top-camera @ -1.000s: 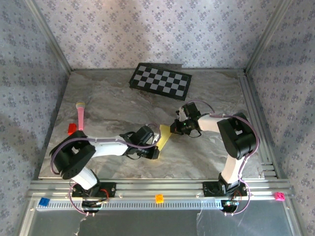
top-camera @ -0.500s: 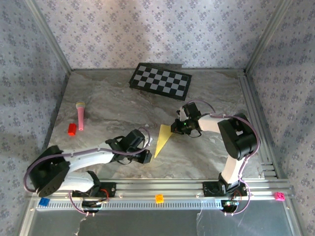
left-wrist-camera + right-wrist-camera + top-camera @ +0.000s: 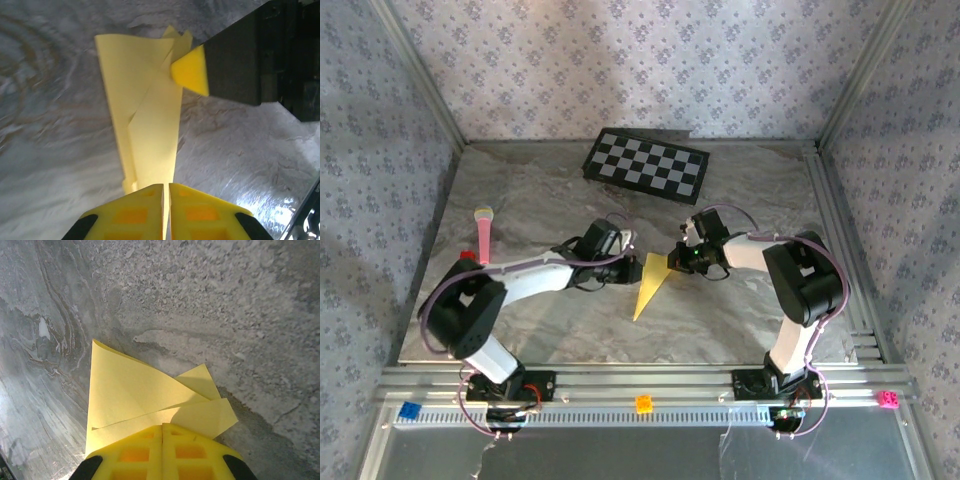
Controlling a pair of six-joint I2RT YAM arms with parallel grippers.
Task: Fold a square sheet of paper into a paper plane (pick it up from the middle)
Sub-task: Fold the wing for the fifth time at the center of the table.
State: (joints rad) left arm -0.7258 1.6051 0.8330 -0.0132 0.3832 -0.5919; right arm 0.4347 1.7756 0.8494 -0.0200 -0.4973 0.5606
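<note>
The square sheet of paper, folded into a narrow yellow paper plane, lies flat on the marble table, its point toward the near edge. My right gripper is shut, and its fingertips rest on the plane's wide end. In the left wrist view that yellow fingertip sits on the flaps of the plane. My left gripper hovers just left of the wide end. Its jaws stand together with only a slit, and I cannot see paper gripped between them.
A checkerboard lies at the back of the table. A pink stick and a red block sit at the left. Orange, blue and pink blocks rest on the front rail. Metal frame posts border the table.
My left gripper has swung from the plane's near point up to the left of its wide end. The paper now lies flat. The right gripper has stayed on the wide end.
</note>
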